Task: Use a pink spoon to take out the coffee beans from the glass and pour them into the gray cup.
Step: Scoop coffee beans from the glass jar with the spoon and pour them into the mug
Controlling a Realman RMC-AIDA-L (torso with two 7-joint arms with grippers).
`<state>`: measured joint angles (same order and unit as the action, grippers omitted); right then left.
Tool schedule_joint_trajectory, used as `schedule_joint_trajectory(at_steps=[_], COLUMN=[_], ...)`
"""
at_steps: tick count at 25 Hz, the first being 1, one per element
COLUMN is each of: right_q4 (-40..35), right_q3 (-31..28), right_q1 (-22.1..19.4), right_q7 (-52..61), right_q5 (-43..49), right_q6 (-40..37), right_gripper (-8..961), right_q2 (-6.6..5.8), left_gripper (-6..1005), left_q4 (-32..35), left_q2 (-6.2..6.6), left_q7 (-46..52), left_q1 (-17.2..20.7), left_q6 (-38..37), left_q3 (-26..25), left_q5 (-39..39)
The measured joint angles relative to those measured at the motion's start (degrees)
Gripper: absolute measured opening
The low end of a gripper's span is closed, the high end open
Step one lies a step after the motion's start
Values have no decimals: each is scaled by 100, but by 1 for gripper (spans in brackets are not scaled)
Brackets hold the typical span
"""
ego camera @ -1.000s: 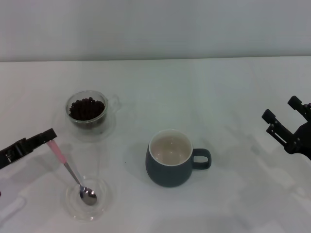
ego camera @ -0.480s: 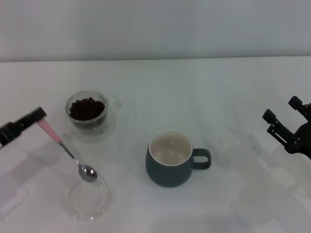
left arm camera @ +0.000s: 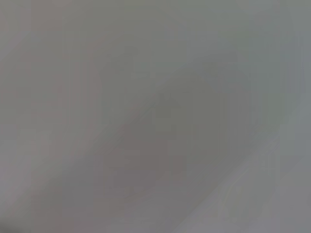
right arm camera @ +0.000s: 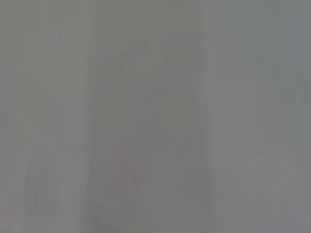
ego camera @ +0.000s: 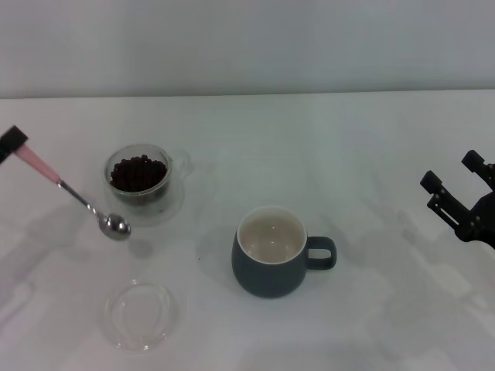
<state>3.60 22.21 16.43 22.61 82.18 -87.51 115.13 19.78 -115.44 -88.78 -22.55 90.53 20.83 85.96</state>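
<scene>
My left gripper [ego camera: 11, 142] is at the far left edge of the head view, shut on the end of the pink spoon [ego camera: 73, 193]. The spoon hangs in the air, its empty silver bowl low and just left of the glass [ego camera: 139, 182]. The glass holds the coffee beans [ego camera: 138, 172]. The gray cup [ego camera: 269, 253] stands in the middle, empty, handle to the right. My right gripper [ego camera: 456, 189] is open and idle at the far right. Both wrist views show only blank grey.
A flat clear glass saucer [ego camera: 141, 314] lies at the front left, below the spoon. The white table [ego camera: 325, 154] ends at a grey wall behind.
My left gripper has lifted the spoon off the saucer and carried it up and back to the left, so its bowl now hangs beside the glass. The right arm has not moved.
</scene>
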Motion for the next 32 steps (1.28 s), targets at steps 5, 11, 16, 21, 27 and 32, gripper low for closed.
schedule_joint_trajectory(at_steps=[5,11,16,21,27,32], right_q4=[0,-75,-136,-198,-289,-296], right_q3=[0,-9,-125,-243,-395,-449], right_q1=[8,10,10,73,164,208], right_q7=[68,330,408,424,471,473], right_q5=[0,-7,-143,-150,-150,-150], right_q6=[-17,-4,108,309,551,627], right_gripper=[809,809,809,809,809,809], right_q2=[0,-1,-6,-9,-9,-9], left_gripper=[128,129,129,129,129,128], left_q4=[7,9,14,18,18,17], left_q2=[5,7,-1,-12,-40,-108], left_q7=[-160,-321,-504,-619,-1466,-1844], left_q1=[-92,-256,-494,-756,-1102,-1275], left_q6=[-32,-498,-969,-1320,-1619,-1967], left_q3=[0,0,29,60,70,117], left_q5=[558,1084,1121,928,410,365])
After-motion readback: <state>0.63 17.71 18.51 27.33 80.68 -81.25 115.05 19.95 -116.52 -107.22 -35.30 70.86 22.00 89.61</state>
